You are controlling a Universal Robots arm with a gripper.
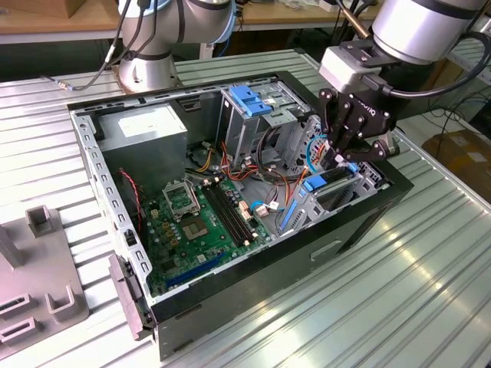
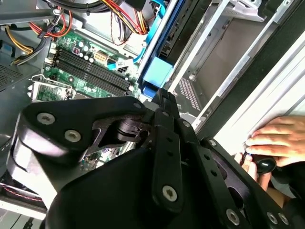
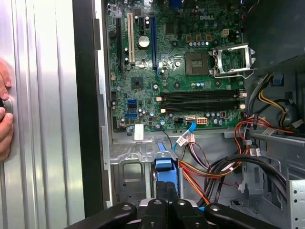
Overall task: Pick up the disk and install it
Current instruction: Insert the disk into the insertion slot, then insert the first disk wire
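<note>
Disk (image 1: 328,185) sits inside the case (image 1: 307,253) beside the motherboard (image 1: 207,215), gripper (image 1: 340,162) closed against its blue frame; full seating judged outstanding.

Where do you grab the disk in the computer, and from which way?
By the blue frame on its top edge, coming from straight above. The disk sits down in the metal bay, with walls and cables beside it, so that edge looks like the easiest free part. The gripper hangs right over it.
</note>
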